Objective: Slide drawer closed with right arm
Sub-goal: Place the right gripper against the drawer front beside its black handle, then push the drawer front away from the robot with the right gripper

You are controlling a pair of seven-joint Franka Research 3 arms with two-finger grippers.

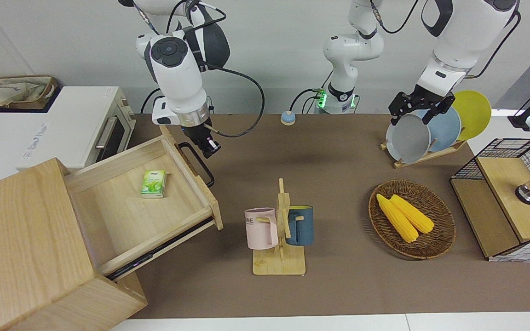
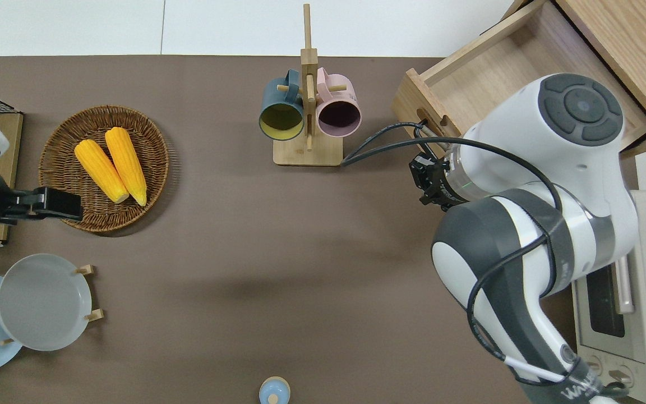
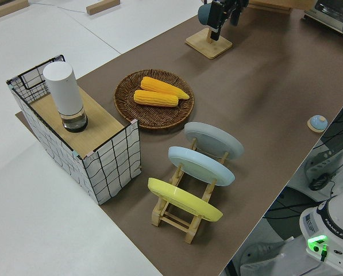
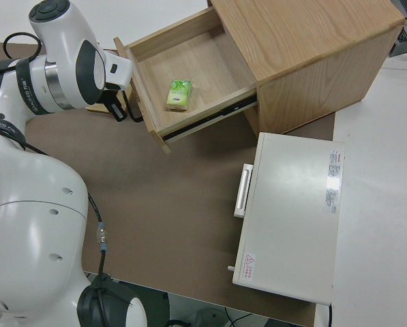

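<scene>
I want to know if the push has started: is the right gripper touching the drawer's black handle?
Cannot tell. In the front view the right gripper overlaps the handle of the open drawer, but no view plainly shows contact or a gap.

Grey wall (image 1: 269, 55), brown table (image 1: 338, 285), prob. matted.

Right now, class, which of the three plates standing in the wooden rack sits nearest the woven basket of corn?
The grey plate. It stands at the rack's end closest to the woven basket; the blue plate is in the middle, and the yellow plate is at the opposite end.
</scene>
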